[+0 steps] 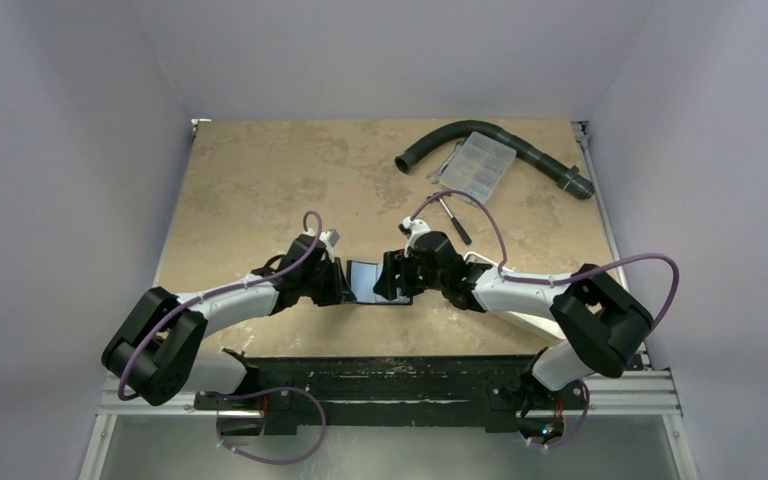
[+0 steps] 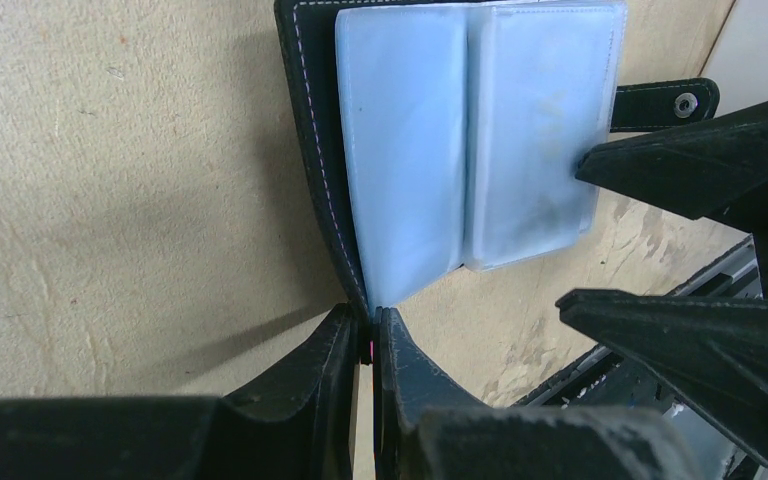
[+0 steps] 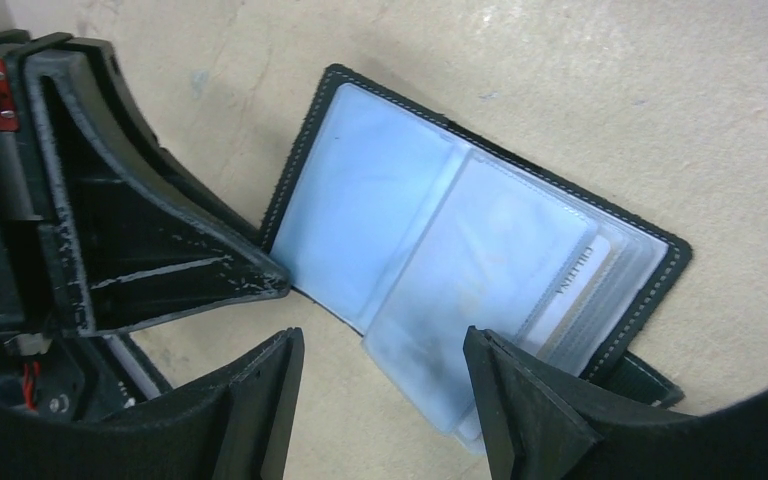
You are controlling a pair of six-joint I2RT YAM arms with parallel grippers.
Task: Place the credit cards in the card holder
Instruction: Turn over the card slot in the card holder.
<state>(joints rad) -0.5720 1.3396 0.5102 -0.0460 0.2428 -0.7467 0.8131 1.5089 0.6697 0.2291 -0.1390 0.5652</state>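
**Open card holder held by the left arm, right arm poised over its sleeves**

Closest to the lens, the left gripper (image 2: 372, 340) had its fingers clenched on the lower corner of the black cover of the card holder (image 2: 310, 150). The holder lay spread open and tilted, its left side held up off the table (image 1: 260, 180), near the middle of the near edge, between the two arms. Its pale blue plastic sleeves (image 2: 400, 150) faced up, and its snap strap (image 2: 665, 100) stuck out on the right arm's side.

The right gripper (image 3: 385, 395) hung over the sleeves with its fingers released and spread, grasping nothing. From the left wrist, one fingertip looked to rest on the edge of the outer sleeve.

I judged the step to be working a sleeve open or seating a card. To do it well I would hold the left pinch firm so the holder could not slide. I would keep the right fingers low and almost flat, lift only the top leaf, and push along the pocket, not down into it.

My count:
- One card holder.
- One card (image 3: 578, 288) that I could make out, lettered, already inside a sleeve. Further ones behind it I could not tell.
- Two grippers.
- At the far right corner, one curved black hose (image 1: 520, 148) and one clear compartment box (image 1: 472, 165).
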